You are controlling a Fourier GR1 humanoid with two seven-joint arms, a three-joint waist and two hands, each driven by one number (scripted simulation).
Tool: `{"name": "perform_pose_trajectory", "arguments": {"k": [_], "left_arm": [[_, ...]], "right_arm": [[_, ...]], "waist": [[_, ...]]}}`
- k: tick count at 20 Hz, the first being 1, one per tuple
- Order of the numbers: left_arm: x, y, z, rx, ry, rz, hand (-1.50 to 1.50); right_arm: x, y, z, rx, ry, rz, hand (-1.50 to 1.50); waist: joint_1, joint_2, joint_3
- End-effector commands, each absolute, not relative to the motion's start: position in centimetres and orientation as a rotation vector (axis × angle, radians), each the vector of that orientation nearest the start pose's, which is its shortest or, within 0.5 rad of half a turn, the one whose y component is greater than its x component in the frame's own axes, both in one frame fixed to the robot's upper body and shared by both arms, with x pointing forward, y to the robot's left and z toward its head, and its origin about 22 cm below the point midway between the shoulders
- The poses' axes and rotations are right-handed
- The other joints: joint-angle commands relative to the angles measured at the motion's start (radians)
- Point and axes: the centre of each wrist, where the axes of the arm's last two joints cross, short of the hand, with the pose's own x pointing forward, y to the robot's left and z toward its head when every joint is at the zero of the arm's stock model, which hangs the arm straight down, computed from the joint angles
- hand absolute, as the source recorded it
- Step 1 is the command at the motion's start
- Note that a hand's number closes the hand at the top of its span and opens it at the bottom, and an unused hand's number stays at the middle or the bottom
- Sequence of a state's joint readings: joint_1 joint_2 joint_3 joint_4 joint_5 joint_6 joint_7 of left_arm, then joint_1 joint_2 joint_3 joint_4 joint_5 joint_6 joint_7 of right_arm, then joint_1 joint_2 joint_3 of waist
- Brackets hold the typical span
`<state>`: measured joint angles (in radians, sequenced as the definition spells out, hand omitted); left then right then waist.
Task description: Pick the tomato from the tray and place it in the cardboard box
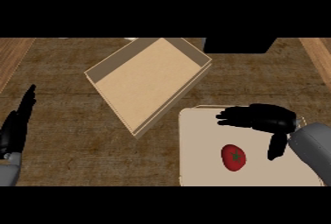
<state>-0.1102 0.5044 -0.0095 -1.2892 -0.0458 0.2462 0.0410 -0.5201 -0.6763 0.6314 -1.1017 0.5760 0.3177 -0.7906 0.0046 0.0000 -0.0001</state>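
Note:
A red tomato (233, 157) with a green stem lies on a beige tray (200, 148) at the lower right. My right hand (265, 119) hovers over the tray's far part, above and to the right of the tomato, fingers stretched leftward and thumb pointing down; it holds nothing. An open cardboard box (147, 78) sits tilted in the middle of the counter, just left of the tray's far corner, with nothing inside. My left hand (18, 122) rests at the left edge, fingers straight and pointing up.
The counter top (71, 144) is dark brown wood grain. A black block (236, 44) stands at the far edge, right of the box. Lighter wooden strips run along both far sides.

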Motion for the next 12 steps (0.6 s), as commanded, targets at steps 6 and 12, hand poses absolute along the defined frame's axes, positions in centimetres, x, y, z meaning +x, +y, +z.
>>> {"name": "perform_pose_trajectory", "arguments": {"k": [6,12], "left_arm": [[26.3,35.7,1.1,0.667,-1.369,-0.226,0.0],[27.0,36.1,2.0,0.655,-1.37,-0.208,0.0]], "right_arm": [[32.6,-26.0,1.9,0.142,-1.454,1.951,-1.5],[32.5,-26.3,0.9,0.23,-1.479,1.941,-1.5]], "waist": [[-0.002,0.0,0.0],[-0.002,0.001,0.0]]}}
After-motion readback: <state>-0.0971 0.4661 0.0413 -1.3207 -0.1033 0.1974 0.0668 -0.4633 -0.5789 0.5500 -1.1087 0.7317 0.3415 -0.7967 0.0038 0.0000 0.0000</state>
